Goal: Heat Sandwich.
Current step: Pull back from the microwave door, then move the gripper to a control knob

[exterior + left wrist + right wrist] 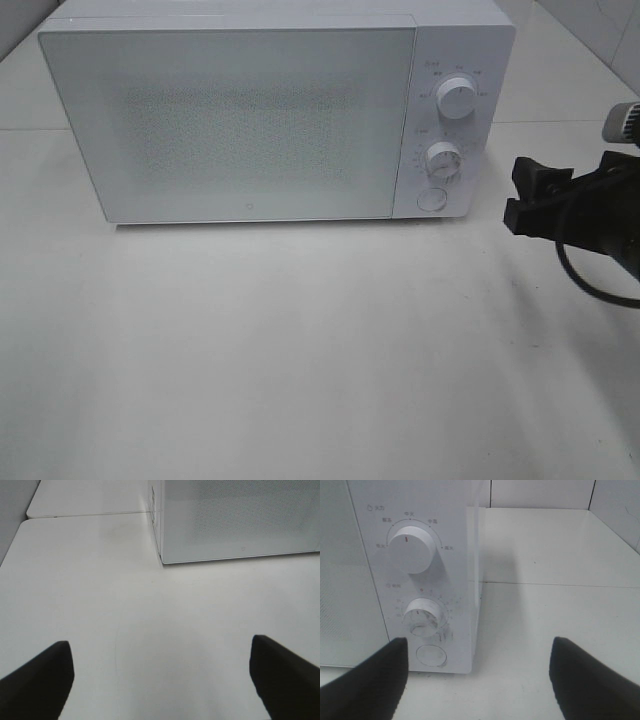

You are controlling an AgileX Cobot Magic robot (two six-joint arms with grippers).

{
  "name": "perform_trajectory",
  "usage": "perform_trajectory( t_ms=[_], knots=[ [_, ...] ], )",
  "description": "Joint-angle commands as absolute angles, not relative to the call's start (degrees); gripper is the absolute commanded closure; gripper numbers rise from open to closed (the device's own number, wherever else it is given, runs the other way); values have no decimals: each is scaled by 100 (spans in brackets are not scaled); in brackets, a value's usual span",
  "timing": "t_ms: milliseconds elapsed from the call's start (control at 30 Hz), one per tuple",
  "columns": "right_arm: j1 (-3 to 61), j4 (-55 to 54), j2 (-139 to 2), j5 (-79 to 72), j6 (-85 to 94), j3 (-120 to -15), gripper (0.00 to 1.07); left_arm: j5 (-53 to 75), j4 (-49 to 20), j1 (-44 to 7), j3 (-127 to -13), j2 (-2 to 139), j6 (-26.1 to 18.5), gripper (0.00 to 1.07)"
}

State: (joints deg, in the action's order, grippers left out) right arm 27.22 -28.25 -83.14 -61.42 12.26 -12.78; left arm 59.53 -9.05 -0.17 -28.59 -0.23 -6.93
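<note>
From above, the shut white microwave sits on the table, with the right gripper open beside its dials; in the left wrist view the left gripper is open and empty above the table; in the right wrist view the jaws stand wide, facing the dials; where the sandwich is cannot be told.

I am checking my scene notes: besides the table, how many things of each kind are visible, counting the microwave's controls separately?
Microwave: 1
Knob: 2
Button: 1
Gripper: 2 (left gripper, right gripper)
Total: 6
</note>
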Motion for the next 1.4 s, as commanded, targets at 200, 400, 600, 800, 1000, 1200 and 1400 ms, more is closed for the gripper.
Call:
perform_trajectory(
  t_ms=[200,400,600,800,1000,1200,1400],
  knots=[
    [3713,-3948,-8829,-7013,1324,-1278,31,5936,-945,-6,-2836,-178,-653,17],
    [4418,-4561,-9225,-7511,1324,-1278,31,5936,-945,-6,-2836,-178,-653,17],
    [4939,-5197,-9408,-7666,1335,-1369,31,5936,-945,-6,-2836,-178,-653,17],
    [5008,-5317,-9419,-7723,1421,-1473,31,5936,-945,-6,-2836,-178,-653,17],
    [5008,-5323,-9419,-7729,1427,-1473,31,5936,-945,-6,-2836,-178,-653,17],
    [5008,-5317,-9419,-7701,1427,-1478,31,5936,-945,-6,-2836,-178,-653,17],
    [4813,-5254,-9419,-7683,1295,-1484,31,5936,-945,-6,-2836,-178,-653,17]
  ],
)
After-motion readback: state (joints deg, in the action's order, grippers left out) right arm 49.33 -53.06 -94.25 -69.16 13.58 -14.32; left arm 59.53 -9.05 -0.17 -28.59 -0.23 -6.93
